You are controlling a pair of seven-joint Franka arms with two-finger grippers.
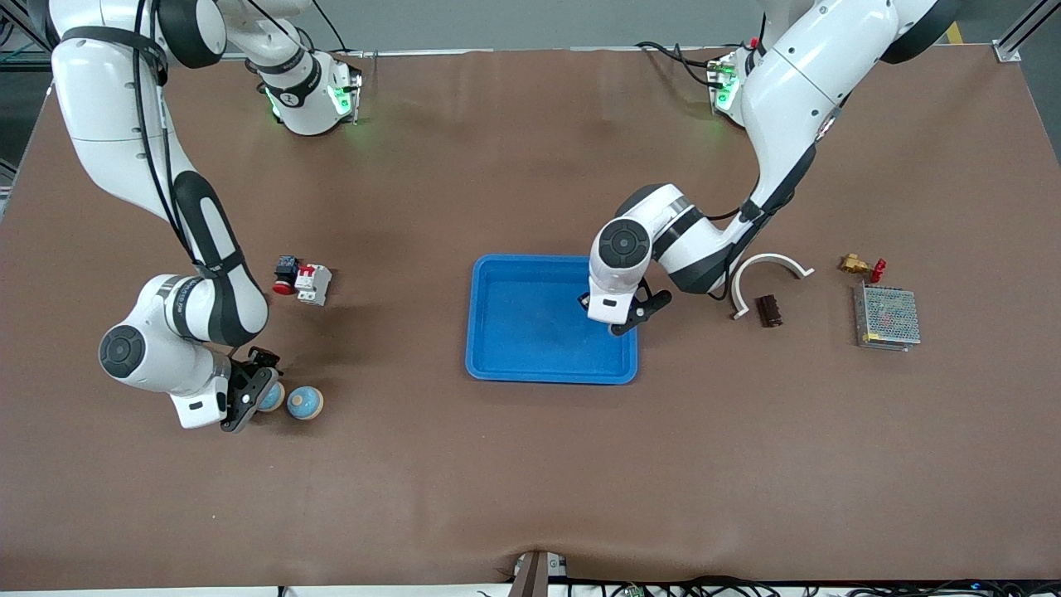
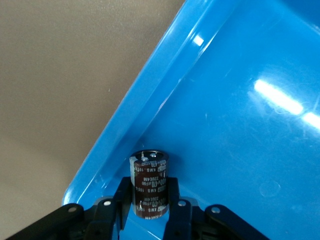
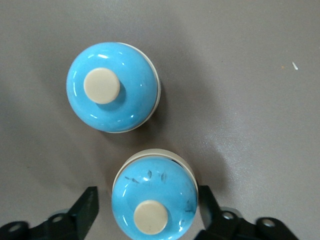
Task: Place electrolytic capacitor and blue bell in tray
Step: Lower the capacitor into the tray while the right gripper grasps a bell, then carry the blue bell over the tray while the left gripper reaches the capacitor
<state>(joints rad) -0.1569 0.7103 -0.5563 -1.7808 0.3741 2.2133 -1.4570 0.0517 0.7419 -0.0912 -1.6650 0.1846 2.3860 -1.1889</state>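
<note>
A dark brown electrolytic capacitor (image 2: 148,184), black-ended and tipped on its side, is clamped by the left end effector (image 2: 150,205) over the glossy blue tray (image 2: 240,125). A scuffed blue bell (image 3: 154,199) with a cream button is straddled, ungripped, by the parted fingers of the right end effector (image 3: 148,207).

Two white arms (image 1: 124,124), glossy rounded shells, black joint bands, round dark caps at wrists. Black cables strapped along links. Green lights glow at bases, frame top. Black fingers (image 3: 87,207), silver screws.
</note>
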